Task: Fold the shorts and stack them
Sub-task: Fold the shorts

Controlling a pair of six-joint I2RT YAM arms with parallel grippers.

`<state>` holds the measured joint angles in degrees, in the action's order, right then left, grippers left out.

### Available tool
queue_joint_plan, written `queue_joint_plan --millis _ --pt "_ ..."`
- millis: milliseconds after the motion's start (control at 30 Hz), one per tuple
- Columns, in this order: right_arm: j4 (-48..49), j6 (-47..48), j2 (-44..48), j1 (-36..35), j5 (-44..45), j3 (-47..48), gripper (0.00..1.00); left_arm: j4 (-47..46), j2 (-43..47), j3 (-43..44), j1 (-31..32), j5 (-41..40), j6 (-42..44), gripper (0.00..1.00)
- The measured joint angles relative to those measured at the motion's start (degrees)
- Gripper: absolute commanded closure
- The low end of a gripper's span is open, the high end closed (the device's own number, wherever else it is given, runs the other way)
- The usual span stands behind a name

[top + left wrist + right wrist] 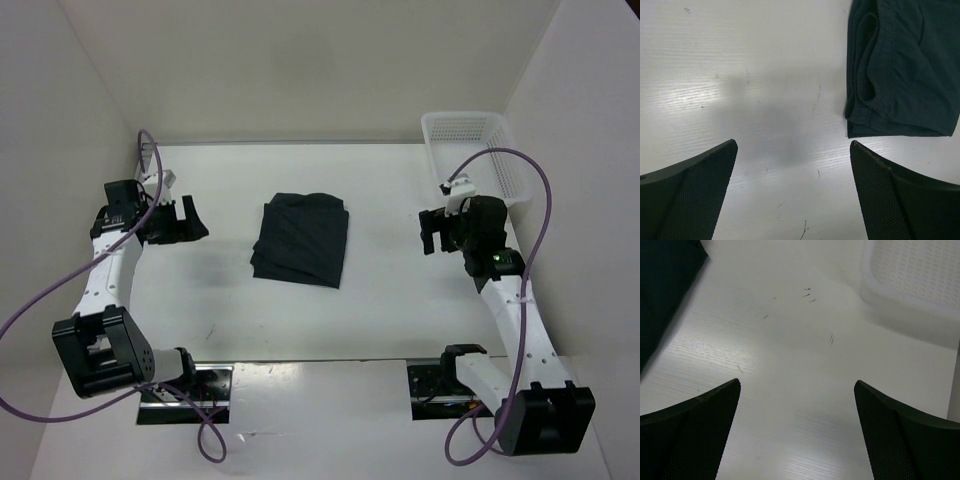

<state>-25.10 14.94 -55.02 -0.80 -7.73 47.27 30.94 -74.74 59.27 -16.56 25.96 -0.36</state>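
Observation:
The dark shorts (301, 239) lie folded into a compact rectangle in the middle of the white table. Their folded edge with the waistband shows at the upper right of the left wrist view (900, 70), and a dark corner of the shorts (665, 285) fills the upper left of the right wrist view. My left gripper (196, 219) hangs open to the left of the shorts, apart from them, with only bare table between its fingers (794, 150). To the right of the shorts my right gripper (430, 232) is open too and holds nothing (797, 390).
A white mesh basket (478, 150) stands at the back right corner, behind my right gripper; its rim (900, 297) shows in the right wrist view. White walls close the table in on the left, back and right. Purple cables loop off both arms.

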Motion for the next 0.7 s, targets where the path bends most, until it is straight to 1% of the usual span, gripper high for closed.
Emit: queue_joint_plan --millis 200,700 --pt "0.2 -3.8 3.5 0.0 0.4 -1.9 0.01 -0.1 1.9 -1.6 -1.0 0.3 0.0 0.00" --pt "1.1 -5.8 5.1 0.9 -0.5 -2.3 0.01 -0.7 4.0 -2.7 -1.0 1.3 0.0 0.00"
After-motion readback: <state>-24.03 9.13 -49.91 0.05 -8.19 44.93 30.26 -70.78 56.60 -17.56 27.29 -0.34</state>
